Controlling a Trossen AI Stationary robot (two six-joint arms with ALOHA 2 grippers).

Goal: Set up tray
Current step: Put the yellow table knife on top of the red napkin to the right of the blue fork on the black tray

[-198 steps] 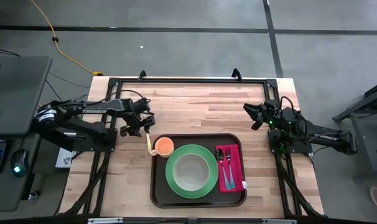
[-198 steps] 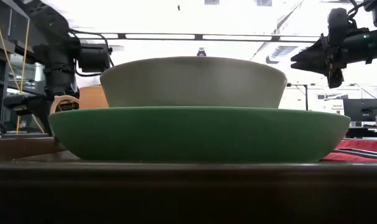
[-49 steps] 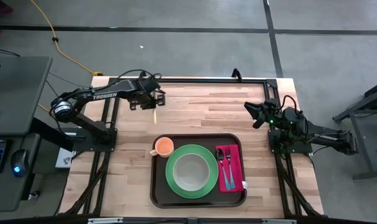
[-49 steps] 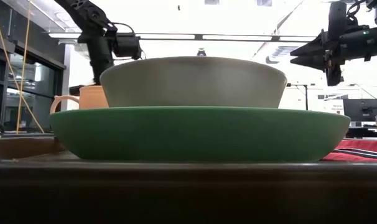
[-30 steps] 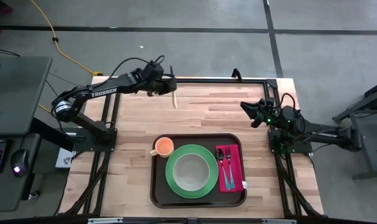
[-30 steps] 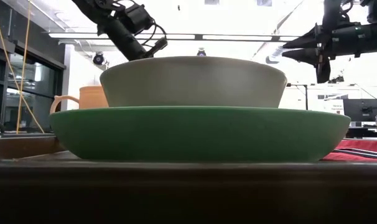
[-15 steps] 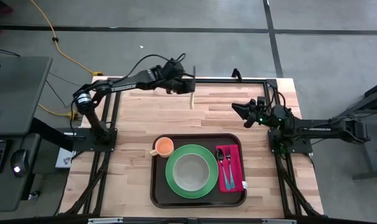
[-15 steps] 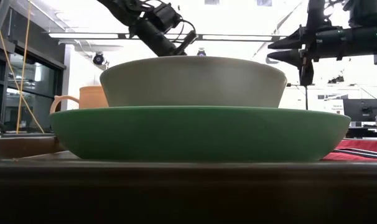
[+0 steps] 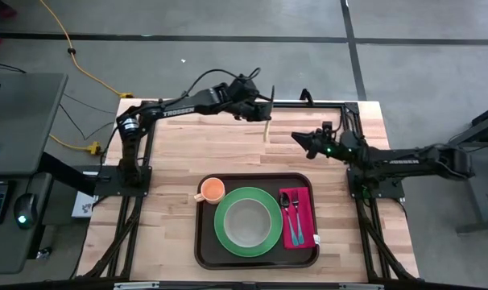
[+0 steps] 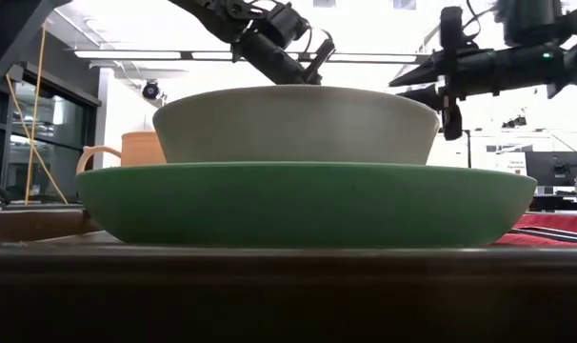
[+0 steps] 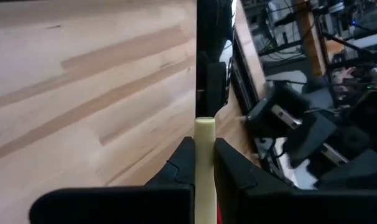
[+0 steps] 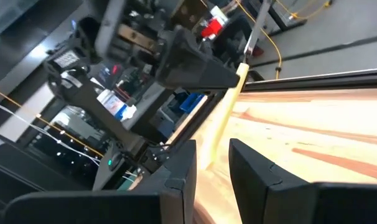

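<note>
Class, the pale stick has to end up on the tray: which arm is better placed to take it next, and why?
The right gripper. Its fingers are open and aimed at the stick, which the left gripper holds up beside it. The stick's free spot is likely on the tray's right side, by the napkin, nearer that arm.

Left arm swung far from where it was: earlier low beside the orange cup at the tray's far-left corner, now stretched across the far edge of the table toward the centre. Left gripper (image 9: 262,103) carried the pale cream stick (image 9: 266,127) along with it, fingers clamped on it; the stick now hangs over the far middle of the table.

Right arm extended inward from its parked spot at the right edge. Right gripper (image 9: 300,138), jaws apart, has closed in to just beside the stick, facing the left gripper.
</note>
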